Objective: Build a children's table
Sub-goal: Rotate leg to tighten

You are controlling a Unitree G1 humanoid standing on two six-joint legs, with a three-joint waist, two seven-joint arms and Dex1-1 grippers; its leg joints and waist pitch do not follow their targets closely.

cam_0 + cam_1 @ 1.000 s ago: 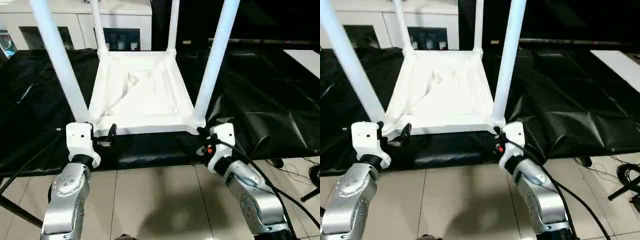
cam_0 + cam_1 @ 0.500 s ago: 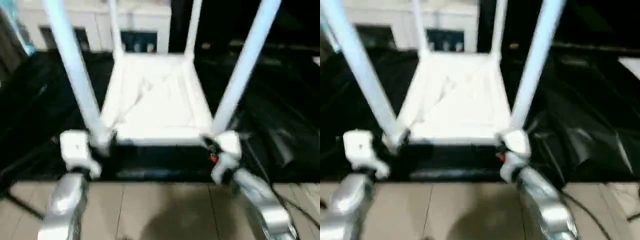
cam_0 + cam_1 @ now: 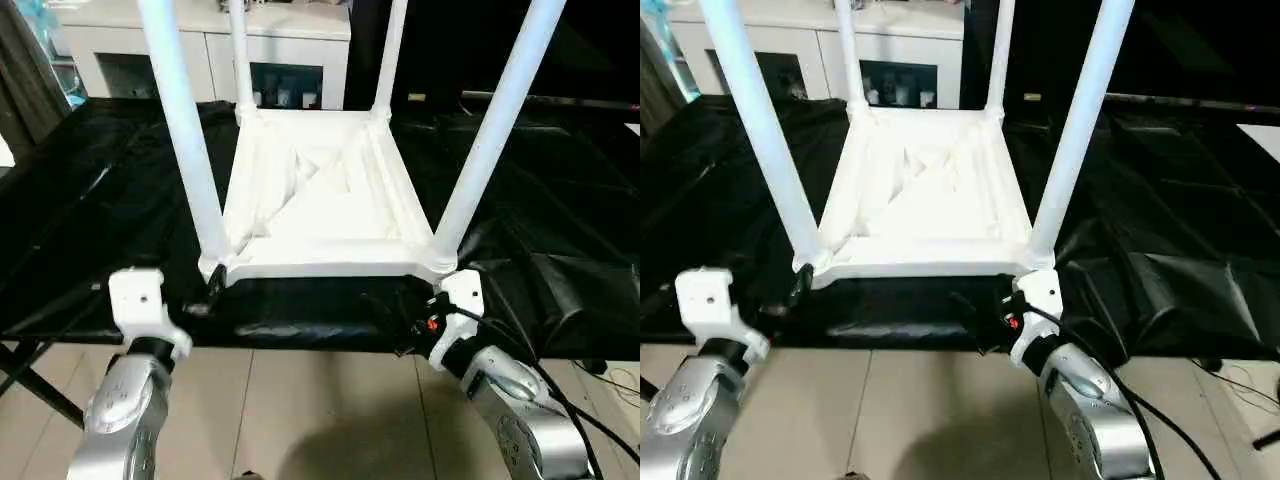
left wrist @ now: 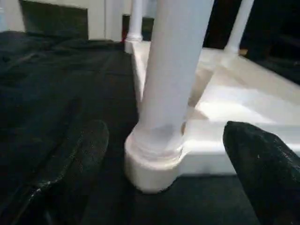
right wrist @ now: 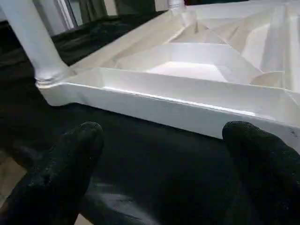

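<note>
I have the children's table (image 3: 320,215) lying upside down on the black-draped work table (image 3: 90,210), in the centre of the head views. Its ribbed underside faces up and all four white legs stand in the corner sockets, running out of the top of the frame. The near left leg (image 3: 185,130) rises from the socket at lower left of centre, the near right leg (image 3: 490,130) from the socket at lower right of centre, and the two far legs (image 3: 390,55) stand in the upper middle.

My left gripper (image 4: 164,164) sits at the lower left, just in front of the near left corner. On its wrist view the two black fingers (image 4: 82,159) are spread wide either side of the socket, touching nothing. My right gripper (image 5: 159,154) is at the lower right, beside the near right corner, with a black cable (image 3: 560,385) trailing from the arm. Its fingers (image 5: 70,159) are likewise parted, facing the table's near edge across a strip of black cloth.

White cabinets (image 3: 270,45) line the upper left background. I can read no writing or labels anywhere.
</note>
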